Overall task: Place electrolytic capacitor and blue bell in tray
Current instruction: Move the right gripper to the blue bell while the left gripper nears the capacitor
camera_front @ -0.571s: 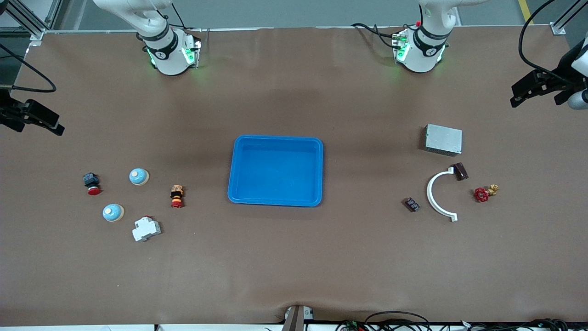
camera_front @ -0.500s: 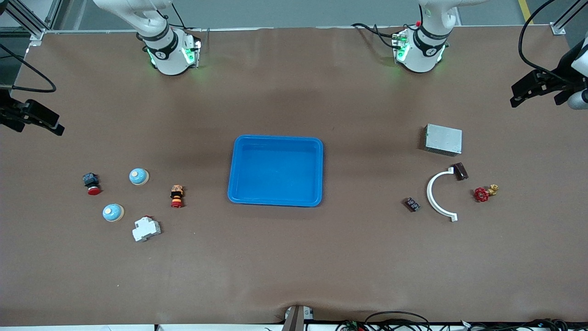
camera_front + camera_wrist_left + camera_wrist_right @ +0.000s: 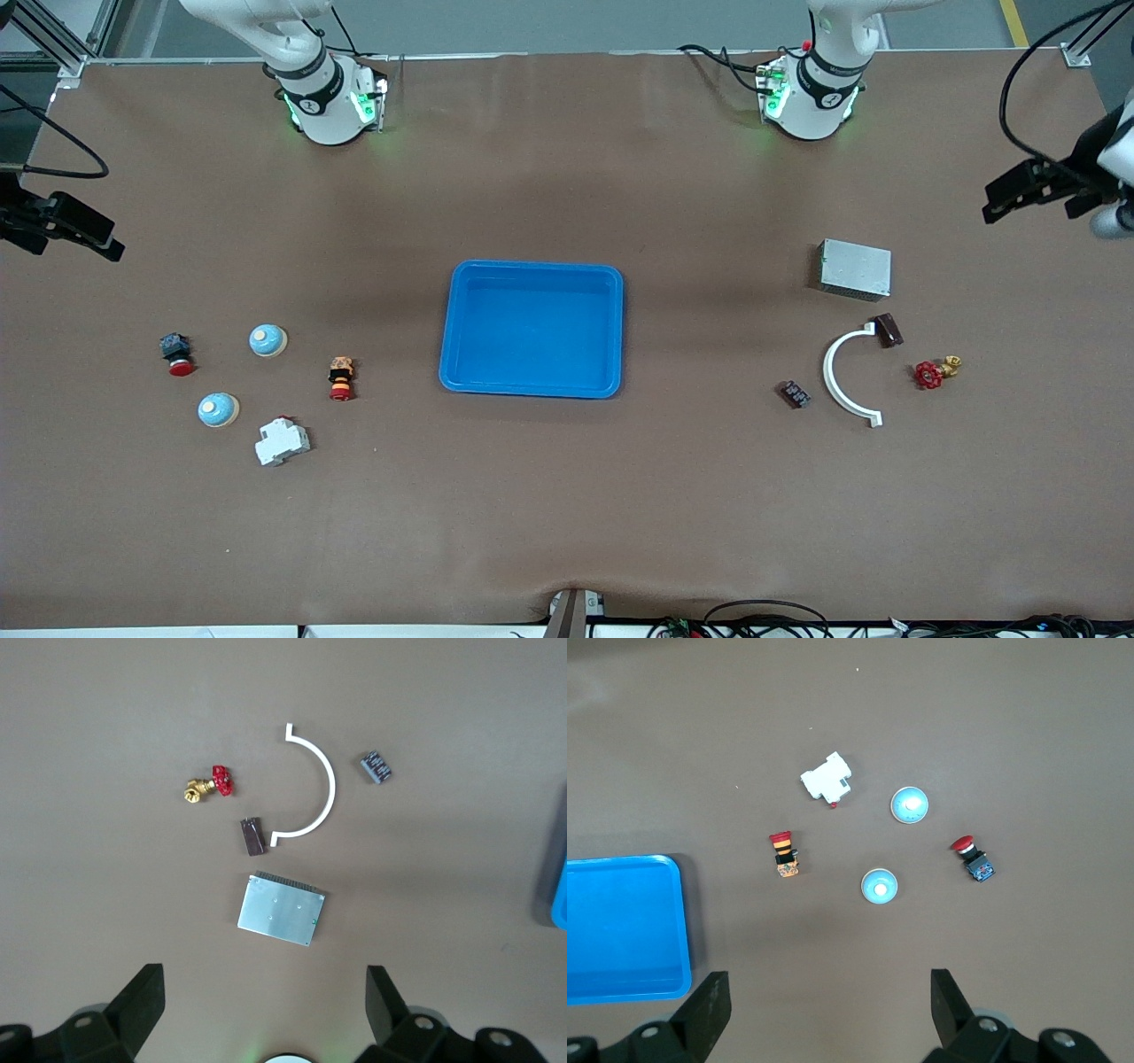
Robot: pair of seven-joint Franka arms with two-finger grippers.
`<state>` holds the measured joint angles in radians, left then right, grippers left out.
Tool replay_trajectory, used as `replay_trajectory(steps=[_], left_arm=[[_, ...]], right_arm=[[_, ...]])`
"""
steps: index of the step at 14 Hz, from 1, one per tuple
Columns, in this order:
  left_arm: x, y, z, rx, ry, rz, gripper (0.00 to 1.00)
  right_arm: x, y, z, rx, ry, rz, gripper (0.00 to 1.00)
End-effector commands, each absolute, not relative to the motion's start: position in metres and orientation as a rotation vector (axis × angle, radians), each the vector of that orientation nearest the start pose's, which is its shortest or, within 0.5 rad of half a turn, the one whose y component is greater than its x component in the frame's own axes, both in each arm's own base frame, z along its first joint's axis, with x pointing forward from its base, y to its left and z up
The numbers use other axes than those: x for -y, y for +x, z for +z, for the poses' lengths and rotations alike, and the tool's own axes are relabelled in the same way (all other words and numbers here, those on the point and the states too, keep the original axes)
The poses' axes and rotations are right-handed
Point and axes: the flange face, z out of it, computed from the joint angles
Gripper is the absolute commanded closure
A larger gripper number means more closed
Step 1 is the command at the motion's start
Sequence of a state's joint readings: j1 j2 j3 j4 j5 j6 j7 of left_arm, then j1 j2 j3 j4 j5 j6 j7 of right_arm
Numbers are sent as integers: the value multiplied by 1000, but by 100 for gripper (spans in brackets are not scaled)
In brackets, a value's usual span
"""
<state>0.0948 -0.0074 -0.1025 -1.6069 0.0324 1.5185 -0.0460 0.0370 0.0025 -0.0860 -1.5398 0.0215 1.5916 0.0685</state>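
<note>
**Both arms up high, nothing picked yet**

While the blue tray [image 3: 532, 328] sits empty in the middle of the surface [image 3: 567, 514], both arms hang up high at their own ends. The left pincer [image 3: 264, 1014] is spread wide with nothing in it, over the bare brown surface near the grey metal box [image 3: 855, 268]. The right pincer [image 3: 829, 1014] is also wide open and empty, over its end of the surface.

Toward the right arm's end there are two blue bells: one [image 3: 267, 340] farther from the front camera, one [image 3: 217, 409] nearer. Around them sit a red-capped push button on a dark body [image 3: 176, 354], another red button with an orange body [image 3: 341, 378] closer to the tray, and a white circuit breaker [image 3: 282, 441].

Toward the left arm's end, a white half-ring clamp [image 3: 842, 374] lies nearer the camera than the box, with a brown block [image 3: 888, 330] touching one tip. A small dark component [image 3: 794, 394] is beside the clamp toward the tray; can't tell if it's the capacitor. A red-handled brass valve [image 3: 934, 371] is just beside the clamp, away from the tray.
</note>
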Motion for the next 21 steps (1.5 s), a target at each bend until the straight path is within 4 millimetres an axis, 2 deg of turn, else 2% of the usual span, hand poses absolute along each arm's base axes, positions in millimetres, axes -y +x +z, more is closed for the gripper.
replay_trajectory(steps=[1, 3, 5, 6, 9, 10, 11, 13, 15, 18, 21], left_arm=[[-13, 569, 584, 93, -3091, 150, 0], [-23, 576, 563, 121, -3092, 162, 0], [-48, 579, 529, 194, -3109, 141, 0], [-51, 583, 509, 224, -3112, 136, 0], [-49, 607, 450, 387, -3193, 190, 0], [-48, 614, 432, 433, -3225, 204, 0], [-49, 621, 415, 469, -3238, 202, 0], [-49, 635, 386, 525, -3270, 193, 0], [-35, 642, 356, 618, -3260, 231, 0], [1, 655, 319, 796, -3197, 266, 0], [16, 666, 292, 1030, -3120, 326, 0]], right_arm=[[25, 555, 639, -194, -3112, -81, 0], [26, 554, 635, -196, -3112, -69, 0], [30, 556, 622, -207, -3113, -60, 0], [33, 558, 610, -210, -3113, -62, 0], [63, 562, 528, -233, -3116, -75, 0], [71, 561, 506, -225, -3118, -92, 0], [82, 558, 486, -234, -3119, -93, 0], [87, 553, 460, -238, -3120, -79, 0], [89, 550, 424, -248, -3122, -86, 0], [87, 544, 366, -246, -3128, -93, 0], [84, 544, 317, -243, -3134, -18, 0]])
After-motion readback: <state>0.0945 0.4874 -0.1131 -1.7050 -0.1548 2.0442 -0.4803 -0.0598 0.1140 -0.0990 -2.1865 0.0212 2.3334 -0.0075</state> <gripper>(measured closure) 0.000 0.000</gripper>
